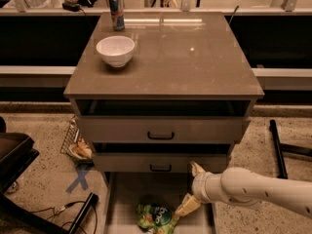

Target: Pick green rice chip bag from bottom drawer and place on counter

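Note:
The green rice chip bag lies crinkled on the pale floor of the pulled-out bottom drawer, near its front. My gripper comes in from the right on a white arm and hangs just right of and above the bag. Its two tan fingers are spread, one pointing up toward the middle drawer, the other down near the bag's right edge. It holds nothing. The brown-grey counter tops the cabinet above.
A white bowl and a drink can stand on the counter's left side. Two drawers with black handles sit above the open one. A wire basket and blue floor tape lie left of the cabinet.

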Robot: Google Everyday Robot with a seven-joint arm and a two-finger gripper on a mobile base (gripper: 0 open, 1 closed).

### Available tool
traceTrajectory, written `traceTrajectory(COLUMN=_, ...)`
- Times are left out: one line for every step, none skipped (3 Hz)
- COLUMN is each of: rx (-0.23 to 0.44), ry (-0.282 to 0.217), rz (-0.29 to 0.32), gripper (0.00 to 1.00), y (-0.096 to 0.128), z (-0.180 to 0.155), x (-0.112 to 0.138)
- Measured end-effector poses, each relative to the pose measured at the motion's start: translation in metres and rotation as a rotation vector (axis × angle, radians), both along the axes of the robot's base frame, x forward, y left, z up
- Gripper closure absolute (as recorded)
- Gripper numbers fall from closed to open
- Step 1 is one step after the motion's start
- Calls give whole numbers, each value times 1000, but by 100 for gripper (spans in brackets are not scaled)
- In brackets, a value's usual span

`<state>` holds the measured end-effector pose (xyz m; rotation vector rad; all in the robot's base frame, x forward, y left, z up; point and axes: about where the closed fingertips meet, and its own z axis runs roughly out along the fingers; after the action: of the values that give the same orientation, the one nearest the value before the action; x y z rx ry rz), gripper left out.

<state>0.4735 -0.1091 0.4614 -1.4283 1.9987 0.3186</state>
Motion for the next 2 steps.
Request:
traceTrajectory(rx=26, ry=11, rz=9, gripper=0, y=10, z=-10, x=-1)
traceTrajectory(rx=131, ry=23, rz=52, gripper=0, y=47, z=-38, x=17)
